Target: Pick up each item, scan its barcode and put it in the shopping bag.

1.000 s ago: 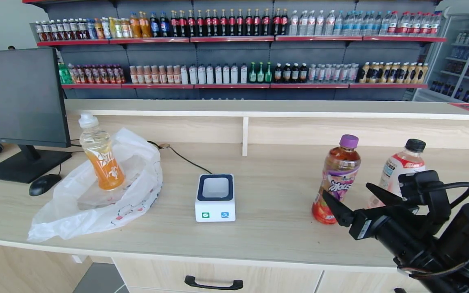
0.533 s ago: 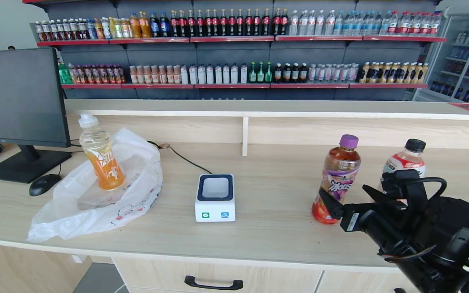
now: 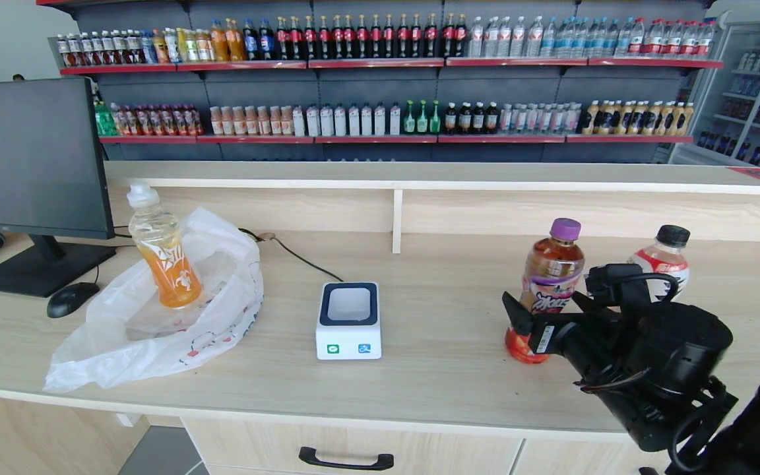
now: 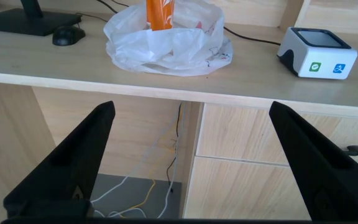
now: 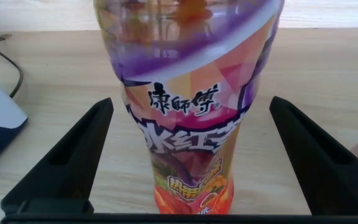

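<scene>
A purple-capped bottle with an orange-and-purple label stands on the wooden counter at the right. My right gripper is open, one finger on each side of the bottle's lower half and not touching it; the right wrist view shows the bottle between the spread fingers. Just behind stands a white bottle with a black cap. An orange bottle stands upright in the white shopping bag on the left. The scanner sits mid-counter. My left gripper hangs open above and just in front of the counter's front edge.
A monitor and a mouse occupy the far left. A cable runs behind the scanner. A raised ledge with a thin divider closes the back. A drawer handle sits under the counter.
My right gripper has moved left and forward, from beside the white bottle to straddling the purple-capped bottle. The bottles, bag and scanner have stayed put.
</scene>
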`<state>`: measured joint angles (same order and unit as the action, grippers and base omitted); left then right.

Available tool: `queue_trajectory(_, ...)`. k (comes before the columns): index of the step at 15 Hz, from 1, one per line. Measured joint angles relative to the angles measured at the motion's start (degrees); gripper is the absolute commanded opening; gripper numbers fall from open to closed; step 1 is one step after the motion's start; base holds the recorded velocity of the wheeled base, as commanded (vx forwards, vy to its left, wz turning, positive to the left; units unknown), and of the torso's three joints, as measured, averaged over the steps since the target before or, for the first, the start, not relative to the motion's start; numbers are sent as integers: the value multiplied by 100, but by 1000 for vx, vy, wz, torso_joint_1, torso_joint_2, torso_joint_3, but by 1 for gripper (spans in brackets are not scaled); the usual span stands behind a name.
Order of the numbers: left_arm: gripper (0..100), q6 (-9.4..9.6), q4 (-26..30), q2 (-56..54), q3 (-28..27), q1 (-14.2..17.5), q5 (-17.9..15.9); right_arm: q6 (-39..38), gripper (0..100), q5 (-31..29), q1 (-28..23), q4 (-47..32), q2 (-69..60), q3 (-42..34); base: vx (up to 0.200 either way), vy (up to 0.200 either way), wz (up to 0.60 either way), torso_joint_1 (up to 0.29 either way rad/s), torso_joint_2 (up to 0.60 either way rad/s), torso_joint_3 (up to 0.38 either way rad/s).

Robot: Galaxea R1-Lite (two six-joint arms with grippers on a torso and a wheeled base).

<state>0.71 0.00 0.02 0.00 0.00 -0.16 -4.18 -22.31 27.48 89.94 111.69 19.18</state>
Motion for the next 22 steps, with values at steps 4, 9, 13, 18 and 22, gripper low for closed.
queue_trajectory(4, 100, -5, 0, 0, 0, 0, 0, -44, 100, -2, -24, 0, 295, 328, 0, 0, 0, 0, 0, 0)
queue_trajectory(9, 100, -9, 0, 0, 0, 0, -2, -104, 100, -2, -24, -2, 556, 647, 0, 0, 0, 0, 0, 0)
queue_trajectory(13, 100, -5, 0, 0, 0, 0, -2, -106, 100, 0, -33, 0, 639, 747, 0, 0, 0, 0, 0, 0)
queue_trajectory(18, 100, -6, 0, 0, 0, 0, -2, -107, 0, -13, -74, -6, 669, 778, 0, 0, 0, 0, 0, 0)
queue_trajectory(22, 100, -9, 0, 0, 0, 0, -2, -110, 0, 9, -52, -11, 639, 772, 0, 0, 0, 0, 0, 0)
